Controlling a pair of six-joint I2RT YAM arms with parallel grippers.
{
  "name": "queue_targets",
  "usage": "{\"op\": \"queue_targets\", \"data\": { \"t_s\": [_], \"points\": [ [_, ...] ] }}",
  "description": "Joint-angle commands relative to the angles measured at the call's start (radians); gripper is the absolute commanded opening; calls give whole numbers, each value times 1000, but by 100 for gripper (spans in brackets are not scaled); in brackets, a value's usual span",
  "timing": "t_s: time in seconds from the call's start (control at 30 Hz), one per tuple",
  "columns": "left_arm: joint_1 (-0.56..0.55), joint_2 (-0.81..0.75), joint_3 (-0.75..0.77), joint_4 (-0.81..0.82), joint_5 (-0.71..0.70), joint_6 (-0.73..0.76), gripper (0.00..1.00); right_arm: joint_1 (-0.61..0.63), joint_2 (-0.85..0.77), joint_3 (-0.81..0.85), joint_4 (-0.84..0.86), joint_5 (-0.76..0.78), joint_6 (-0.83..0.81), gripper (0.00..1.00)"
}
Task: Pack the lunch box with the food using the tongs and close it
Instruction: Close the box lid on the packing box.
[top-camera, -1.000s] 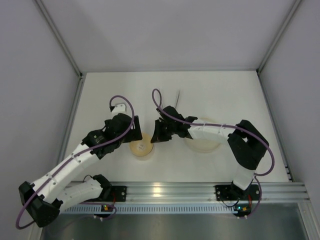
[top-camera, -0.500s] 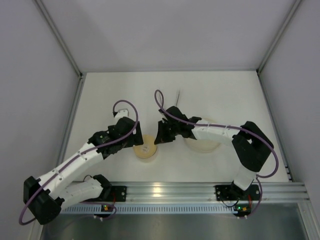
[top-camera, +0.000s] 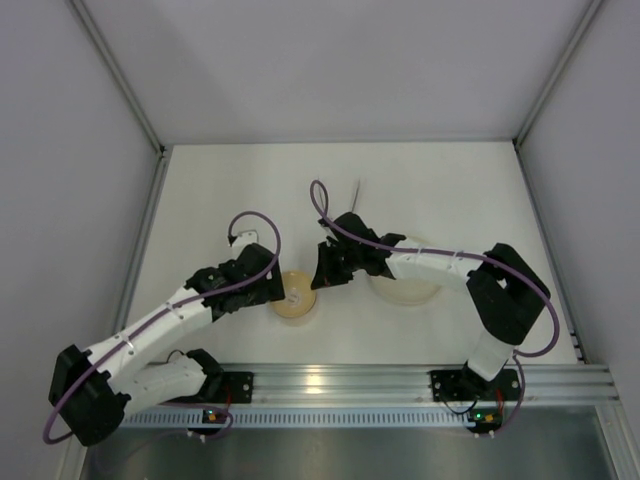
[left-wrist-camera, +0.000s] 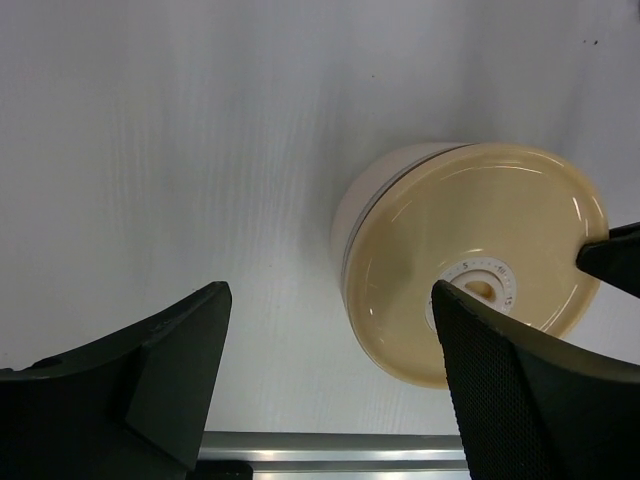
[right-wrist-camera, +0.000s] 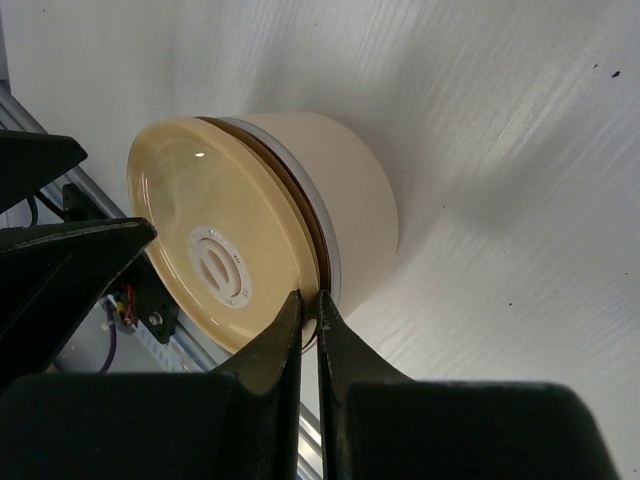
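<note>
Box (right-wrist-camera: 350, 190) sits on counter (top-camera: 450, 180) near the front rail, between both arms, just beside the plate (top-camera: 405, 290). Its lid (left-wrist-camera: 470, 230) is on; a brown seal band shows under the rim. No food in view.

L jaws: spread wide, low beside the box. One finger overlaps the lid's near edge in L wrist view; can't tell if it's touching. R jaws: pressed together, tips right at the lid/body seam, seemingly pinching the thin rim.

Handling, judged:
- Rigid, round, smooth cream wall + glossy lid, so prob slippery. A curved side gives pads little contact.
- Prob lightish, so it'll skid on the counter if pushed from one side only.
- Best hold: across the body wall below the rim, jaws square to its widest part.
- Lid lip is thin, so press flat on top rather than pinch the edge. An off-centre push could tilt the lid or tip the box.
</note>
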Motion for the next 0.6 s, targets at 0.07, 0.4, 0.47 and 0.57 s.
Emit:
{"op": "queue_targets", "data": {
  "t_s": [0.07, 0.4, 0.47, 0.57],
  "points": [
    [3, 28, -38, 48, -46, -54, 84, -14, -7, -36, -136, 24, -57, 0],
    [3, 100, -110, 72, -84, -134, 76, -14, 3, -39, -140, 10, -72, 0],
    [3, 108, -119, 74, -84, -140, 74, -14, 9, -35, -145, 8, -78, 0],
    [3, 117, -139, 81, -81, -154, 69, -13, 16, -27, -146, 5, -80, 0]
  ]
}}
